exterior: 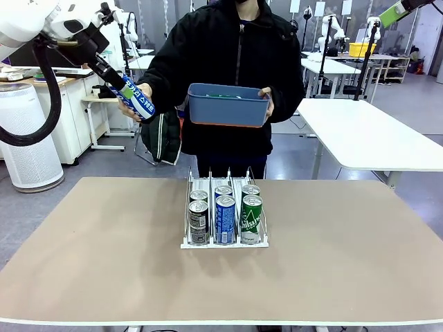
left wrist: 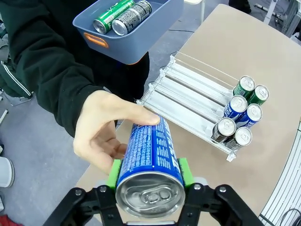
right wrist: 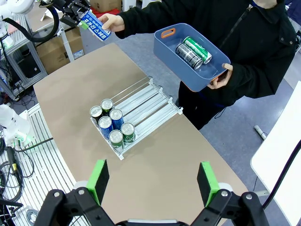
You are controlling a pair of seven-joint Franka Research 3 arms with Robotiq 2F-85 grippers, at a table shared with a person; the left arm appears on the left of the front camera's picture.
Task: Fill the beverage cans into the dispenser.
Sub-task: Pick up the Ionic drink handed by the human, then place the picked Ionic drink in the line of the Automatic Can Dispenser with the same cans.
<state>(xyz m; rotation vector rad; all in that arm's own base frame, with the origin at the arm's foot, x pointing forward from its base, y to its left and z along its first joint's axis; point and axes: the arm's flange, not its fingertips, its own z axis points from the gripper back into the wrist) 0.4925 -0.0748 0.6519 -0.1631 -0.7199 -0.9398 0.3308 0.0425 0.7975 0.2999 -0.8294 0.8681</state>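
Blue can [left wrist: 150,146]: clamped in the left claw [left wrist: 149,173], raised at far left beyond the worktop [exterior: 332,242] edge, with a person's hand [left wrist: 101,132] touching it. Dispenser [left wrist: 188,101]: mid-worktop, six cans [exterior: 225,218] at its near lip, two per lane. The person holds a tub [exterior: 228,107] containing two cans [right wrist: 193,51]. Right claw [right wrist: 153,181]: wide, empty.

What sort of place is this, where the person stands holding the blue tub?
Probably a robotics lab or workshop rather than a shop or home: several plain white worktables stand behind the person, a white air purifier stands on the floor, and a cardboard box sits beside the table.
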